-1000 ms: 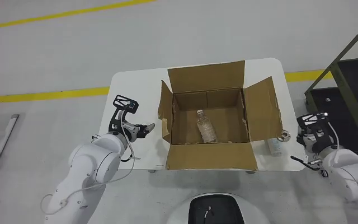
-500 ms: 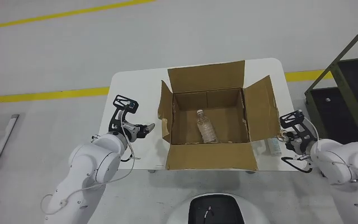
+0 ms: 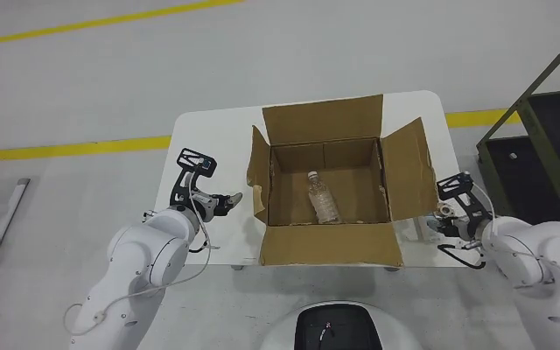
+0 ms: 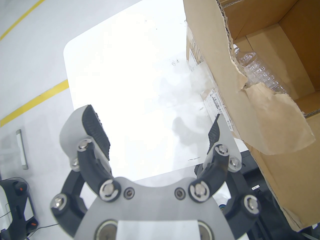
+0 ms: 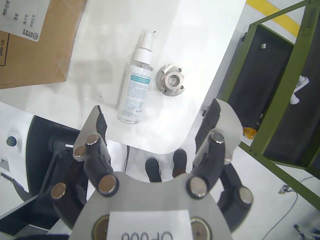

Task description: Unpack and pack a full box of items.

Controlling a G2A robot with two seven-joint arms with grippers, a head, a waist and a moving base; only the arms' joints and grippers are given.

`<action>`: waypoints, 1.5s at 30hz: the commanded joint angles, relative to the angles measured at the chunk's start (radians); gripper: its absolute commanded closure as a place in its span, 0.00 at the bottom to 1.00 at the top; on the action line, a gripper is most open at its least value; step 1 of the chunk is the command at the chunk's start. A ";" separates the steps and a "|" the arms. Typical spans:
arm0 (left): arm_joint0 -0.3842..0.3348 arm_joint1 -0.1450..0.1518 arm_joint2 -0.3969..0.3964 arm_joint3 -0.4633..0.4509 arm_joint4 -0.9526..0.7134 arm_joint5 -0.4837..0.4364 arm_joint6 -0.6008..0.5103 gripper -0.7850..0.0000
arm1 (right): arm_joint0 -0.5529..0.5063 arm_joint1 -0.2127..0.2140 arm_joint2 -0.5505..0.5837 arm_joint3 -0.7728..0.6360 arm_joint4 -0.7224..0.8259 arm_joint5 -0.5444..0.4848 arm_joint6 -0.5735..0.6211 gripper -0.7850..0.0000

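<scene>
An open cardboard box stands mid-table with its flaps spread; a clear plastic bottle lies inside, also seen in the left wrist view past the box's torn wall. My left gripper hangs open and empty over bare table to the left of the box. A small spray bottle and a round metal flange lie side by side near the table's front right corner. My right gripper hovers open just above and short of them, at the corner.
The white table has free room to the left of the box. The box's right flap lies close to the spray bottle. A green metal frame cart stands just off the table's right edge.
My right arm has shifted slightly in from the table's right edge and lower over the front right corner, just short of the spray bottle and flange. The left arm has not moved.
</scene>
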 commanded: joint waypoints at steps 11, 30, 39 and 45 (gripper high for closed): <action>0.000 0.000 0.000 0.000 0.000 0.000 0.000 0.00 | 0.105 0.003 -0.111 0.093 -0.032 0.010 0.119 0.54; 0.000 0.000 0.000 0.000 0.000 0.000 0.000 0.00 | 0.179 0.004 -0.189 0.235 -0.026 0.022 0.099 0.32; 0.000 0.000 0.000 0.000 0.000 0.000 0.000 0.00 | 0.196 0.002 -0.202 0.293 0.019 0.048 0.074 0.48; 0.000 0.000 0.000 0.000 0.000 0.000 0.000 0.00 | 0.213 0.003 -0.212 0.319 0.038 0.047 0.065 0.50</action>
